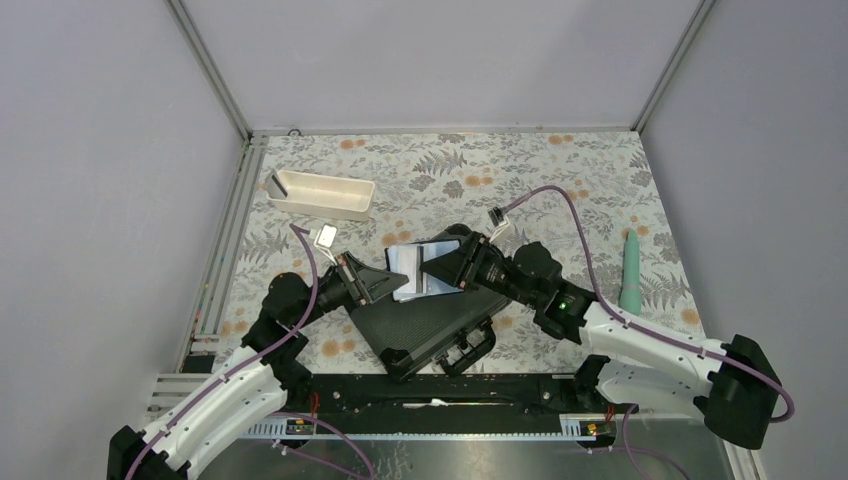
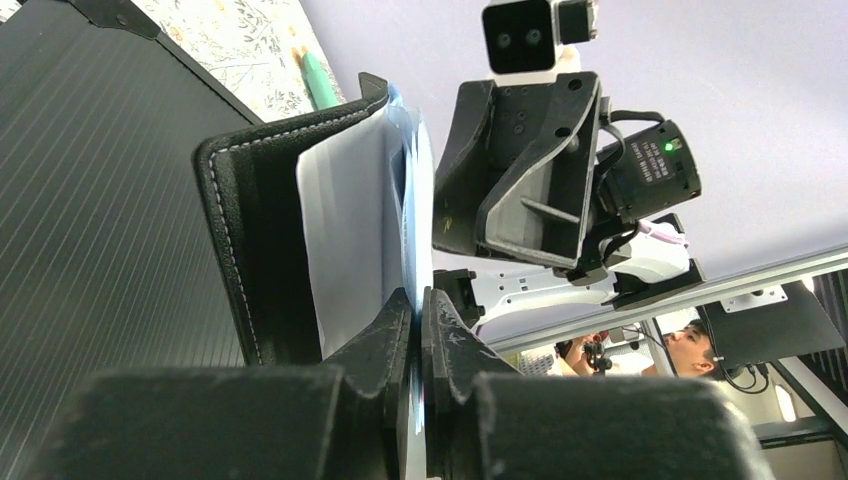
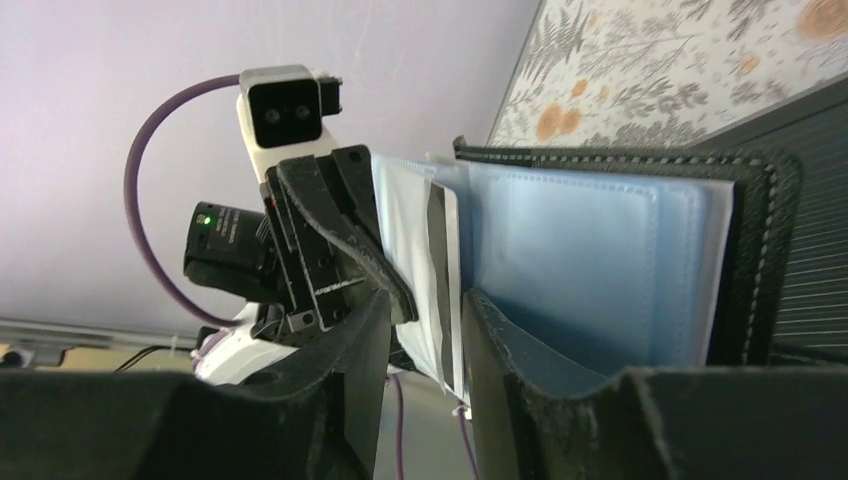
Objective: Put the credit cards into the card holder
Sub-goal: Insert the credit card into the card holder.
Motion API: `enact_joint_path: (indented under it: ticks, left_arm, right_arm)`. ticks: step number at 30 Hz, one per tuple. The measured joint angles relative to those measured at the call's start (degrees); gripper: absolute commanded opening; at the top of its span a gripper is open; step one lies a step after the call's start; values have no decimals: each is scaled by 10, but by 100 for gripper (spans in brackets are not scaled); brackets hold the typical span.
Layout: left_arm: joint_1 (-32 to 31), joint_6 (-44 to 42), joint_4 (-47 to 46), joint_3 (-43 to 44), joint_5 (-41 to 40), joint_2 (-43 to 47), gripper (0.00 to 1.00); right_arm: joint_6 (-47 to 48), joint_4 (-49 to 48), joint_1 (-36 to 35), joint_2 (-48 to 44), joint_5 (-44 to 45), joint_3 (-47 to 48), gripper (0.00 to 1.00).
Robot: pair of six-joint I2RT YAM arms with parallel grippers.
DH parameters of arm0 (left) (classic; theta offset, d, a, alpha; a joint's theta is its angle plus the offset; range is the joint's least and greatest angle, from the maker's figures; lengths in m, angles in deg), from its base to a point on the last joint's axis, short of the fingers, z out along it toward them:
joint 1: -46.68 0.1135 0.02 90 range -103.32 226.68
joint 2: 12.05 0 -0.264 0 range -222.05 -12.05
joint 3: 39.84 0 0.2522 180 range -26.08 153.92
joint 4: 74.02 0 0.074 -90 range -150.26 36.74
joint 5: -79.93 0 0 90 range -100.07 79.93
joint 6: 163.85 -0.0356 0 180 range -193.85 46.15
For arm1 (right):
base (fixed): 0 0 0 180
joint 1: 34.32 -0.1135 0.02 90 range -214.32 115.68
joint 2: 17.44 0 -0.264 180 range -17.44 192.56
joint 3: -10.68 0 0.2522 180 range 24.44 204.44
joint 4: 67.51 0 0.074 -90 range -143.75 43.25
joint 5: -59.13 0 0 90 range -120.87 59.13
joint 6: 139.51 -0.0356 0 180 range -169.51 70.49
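My right pincer [image 3: 425, 330] stands partly open, its jaws astride the near edge of a pale credit card [image 3: 441, 262] with a dark stripe. I can see a gap between one finger and the card, so I judge it is not clamped. The card lies straight ahead of this pincer, its long axis running across the fingers, tucked among the clear leaves of the card holder [image 3: 610, 250]. How deep it sits in its pocket I cannot tell.

Just past the card on the far side is my left pincer [image 2: 418, 335], closed tight on a thin leaf of the same holder. The holder hangs open between the two pincers, raised above the black hard case [image 1: 430, 325] that lies on the worktop [image 1: 560, 190].

To my eye the coming move depends on keeping the card's length lined up with the pocket mouth. The right arm is the one placed to push it home. The left has only to hold the leaf steady, since a twist there could buckle the pocket.
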Motion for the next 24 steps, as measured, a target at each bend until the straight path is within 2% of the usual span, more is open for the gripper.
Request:
enact_joint_path:
  ticks: [5,11,14,17,24]
  left_arm:
    - [0,0,-2,0,5,0,0]
    - [0,0,4,0,7,0,0]
    - [0,-1,3,0,6,-5,4]
    - [1,-1,2,0,6,-15,12]
    - [0,-1,4,0,33,-48,17]
  right_arm:
    - [40,63,0,1,23,40,40]
    - [69,90,0,28,23,67,39]
    - [85,106,1,37,22,83,39]
    - [103,129,1,53,22,104,39]
    - [130,165,-11,100,31,146,39]
